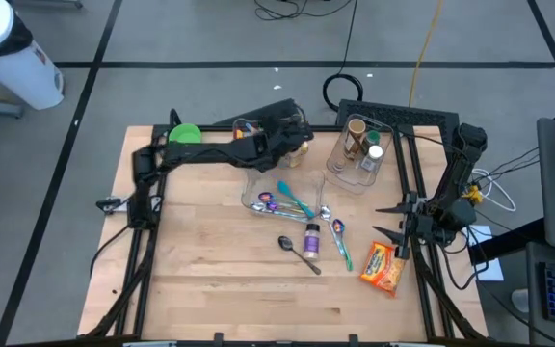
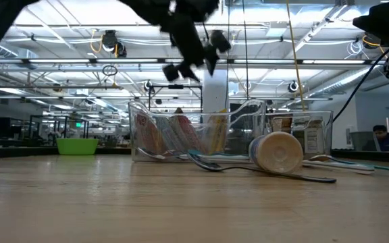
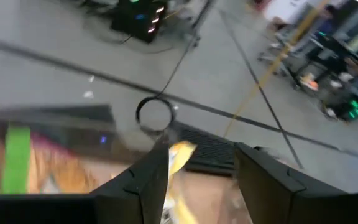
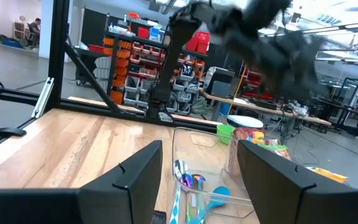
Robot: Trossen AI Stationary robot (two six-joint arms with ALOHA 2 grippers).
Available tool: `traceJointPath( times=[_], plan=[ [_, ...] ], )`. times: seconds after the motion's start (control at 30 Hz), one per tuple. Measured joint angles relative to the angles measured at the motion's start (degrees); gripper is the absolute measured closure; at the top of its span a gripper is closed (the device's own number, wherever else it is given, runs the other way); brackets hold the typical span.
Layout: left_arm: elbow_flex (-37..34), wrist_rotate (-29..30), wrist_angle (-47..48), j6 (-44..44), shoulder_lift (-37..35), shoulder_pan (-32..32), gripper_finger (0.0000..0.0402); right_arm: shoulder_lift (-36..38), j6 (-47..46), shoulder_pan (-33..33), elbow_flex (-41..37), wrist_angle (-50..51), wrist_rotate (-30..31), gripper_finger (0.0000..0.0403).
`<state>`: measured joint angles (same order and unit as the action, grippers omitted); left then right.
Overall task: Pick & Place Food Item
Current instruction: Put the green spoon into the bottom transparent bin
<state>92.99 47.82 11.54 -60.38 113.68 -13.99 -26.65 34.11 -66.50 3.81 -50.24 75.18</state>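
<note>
Hovering your left gripper [image 1: 297, 135] part-open and empty above the clear bin [image 1: 270, 188] suggests a drop there, while the orange snack packet [image 1: 382, 267] lies near your open, empty right gripper [image 1: 385, 220].

An orange food packet [image 1: 382, 267] lies flat on the tabletop [image 1: 210, 280] near its right edge, tilted slightly. More colourful snack packets [image 2: 171, 133] stand upright inside a clear bin [image 2: 140, 138] farther back, at the middle.
</note>
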Motion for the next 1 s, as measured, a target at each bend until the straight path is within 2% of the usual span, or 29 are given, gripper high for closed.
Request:
traceJointPath(
  times=[0.13,0.37,0.5,0.7,0.8,1.0],
  plan=[
    [0.02,-4.36,0.32,11.6,-7.55,1.18,0.0215,0.0,0.0,0.0,0.0,0.04,-0.01,0.0202],
    [0.13,-19.2,1.86,25.6,-19.74,5.89,0.0215,-0.02,0.01,0.01,0.0,1.82,0.09,0.0202],
    [0.13,-20.53,4.4,33.38,-23.31,10.44,0.0215,-0.02,0.0,0.04,0.0,2.21,0.05,0.0202],
    [0.11,-20.34,5.26,42.15,-23.17,17.76,0.0215,-0.02,0.98,0.27,0.0,2.24,0.07,0.0202],
    [0.11,-18.75,4.82,42.72,-20.93,20.6,0.0215,-0.04,3.02,0.9,0.0,2.34,0.0,0.0202],
    [0.11,-16.9,0.16,41.78,-14.19,23.68,0.0215,-0.04,-2.01,2.03,0.02,2.31,-0.35,0.0202]
  ],
)
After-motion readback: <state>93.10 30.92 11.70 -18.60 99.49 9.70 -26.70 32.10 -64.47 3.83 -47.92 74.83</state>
